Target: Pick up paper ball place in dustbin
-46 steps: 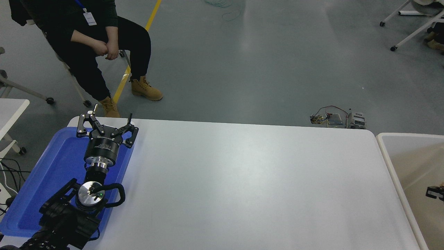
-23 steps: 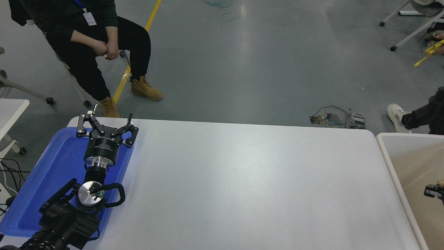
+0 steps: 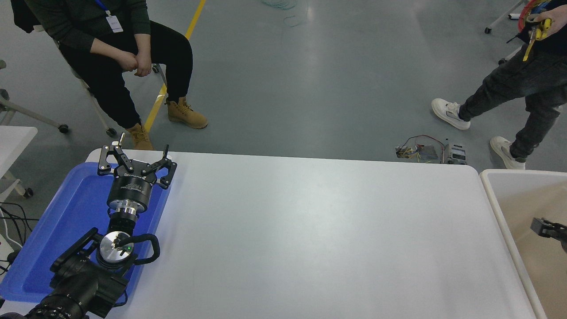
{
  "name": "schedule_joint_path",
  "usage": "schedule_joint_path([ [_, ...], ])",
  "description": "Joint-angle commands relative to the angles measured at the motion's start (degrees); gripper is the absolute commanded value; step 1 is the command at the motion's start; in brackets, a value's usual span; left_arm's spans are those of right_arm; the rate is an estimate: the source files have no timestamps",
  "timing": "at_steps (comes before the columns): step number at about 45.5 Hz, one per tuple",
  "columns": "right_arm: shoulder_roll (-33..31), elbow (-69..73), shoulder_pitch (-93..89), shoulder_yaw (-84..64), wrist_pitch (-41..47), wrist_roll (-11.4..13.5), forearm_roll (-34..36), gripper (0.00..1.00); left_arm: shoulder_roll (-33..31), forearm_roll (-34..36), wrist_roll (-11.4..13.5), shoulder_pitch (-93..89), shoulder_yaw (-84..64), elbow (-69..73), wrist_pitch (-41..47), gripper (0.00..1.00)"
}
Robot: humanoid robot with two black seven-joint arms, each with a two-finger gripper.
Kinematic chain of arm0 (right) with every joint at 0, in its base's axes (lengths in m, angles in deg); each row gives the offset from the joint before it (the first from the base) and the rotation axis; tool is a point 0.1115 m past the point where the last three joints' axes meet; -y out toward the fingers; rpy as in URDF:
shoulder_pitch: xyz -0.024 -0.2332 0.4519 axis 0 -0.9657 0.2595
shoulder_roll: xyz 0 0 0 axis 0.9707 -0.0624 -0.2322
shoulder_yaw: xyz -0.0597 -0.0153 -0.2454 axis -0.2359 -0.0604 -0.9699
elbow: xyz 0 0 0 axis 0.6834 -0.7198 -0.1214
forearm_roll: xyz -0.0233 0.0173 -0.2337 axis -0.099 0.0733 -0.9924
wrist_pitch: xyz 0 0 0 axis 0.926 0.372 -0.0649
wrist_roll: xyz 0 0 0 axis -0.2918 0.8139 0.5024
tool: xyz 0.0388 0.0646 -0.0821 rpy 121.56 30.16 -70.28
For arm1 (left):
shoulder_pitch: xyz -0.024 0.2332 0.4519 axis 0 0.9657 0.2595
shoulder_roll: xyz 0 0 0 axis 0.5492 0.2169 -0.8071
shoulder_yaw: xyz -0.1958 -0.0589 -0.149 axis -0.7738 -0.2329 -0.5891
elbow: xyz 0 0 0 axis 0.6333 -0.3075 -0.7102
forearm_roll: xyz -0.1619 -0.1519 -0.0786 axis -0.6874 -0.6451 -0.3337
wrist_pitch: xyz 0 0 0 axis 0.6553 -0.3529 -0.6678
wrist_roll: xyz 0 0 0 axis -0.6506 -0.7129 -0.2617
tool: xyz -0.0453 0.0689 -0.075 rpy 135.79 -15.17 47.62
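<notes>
Dustbin (image 3: 491, 195) runs lengthwise toward camera; right gripper (image 3: 547, 229) above, closure unclear.

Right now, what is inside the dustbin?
Only the tip of the right gripper shows above the dustbin, over its beige inside. No paper ball is visible there. Most of the bin runs past the picture's right edge, so its contents there cannot be seen.
</notes>
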Motion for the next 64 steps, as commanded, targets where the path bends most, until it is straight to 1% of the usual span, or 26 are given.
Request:
schedule_joint_path([
  [1,0.29,0.07,5.05,7.31,-0.19,-0.02,0.02,1.00,-0.07,0.00,0.00,0.00,-0.01,0.00,0.00,1.00],
  [7,1.53,-0.02,10.85,10.64,-0.28,-0.02,0.02,1.00,0.02,0.00,0.00,0.00,-0.01,0.00,0.00,1.00],
  [21,1.35,1.64,16.57,31.82,0.52,-0.38,0.02,1.00,0.02,0.00,0.00,0.00,-0.01,0.00,0.00,1.00],
  [32,-0.93,11.30,18.77,56.86,0.43,-0.46,0.02,1.00,0.02,0.00,0.00,0.00,0.07,0.00,0.00,1.00],
  [39,-2.95,20.18,18.51,68.56,0.34,-0.73,0.02,1.00,0.02,0.00,0.00,0.00,-0.01,0.00,0.00,1.00],
  [42,-3.57,23.87,18.07,73.04,0.52,-1.52,-0.07,1.00,0.02,0.00,0.00,0.00,-0.01,0.00,0.00,1.00],
  [52,-3.22,34.59,11.83,90.71,0.78,-7.58,-0.07,1.00,-0.07,0.00,0.00,0.00,-0.01,0.00,0.00,1.00],
  [54,-2.78,36.53,10.25,93.09,0.78,-8.37,-0.07,1.00,0.02,0.00,0.00,0.00,-0.01,0.00,0.00,1.00],
  [57,-1.73,38.73,7.97,96.08,0.95,-8.81,-0.07,1.00,0.02,0.00,0.00,0.00,-0.01,0.00,0.00,1.00],
  [64,1.87,40.40,3.22,101.44,2.27,-8.81,-0.07,1.00,0.02,0.00,0.00,0.00,-0.01,0.00,0.00,1.00],
])
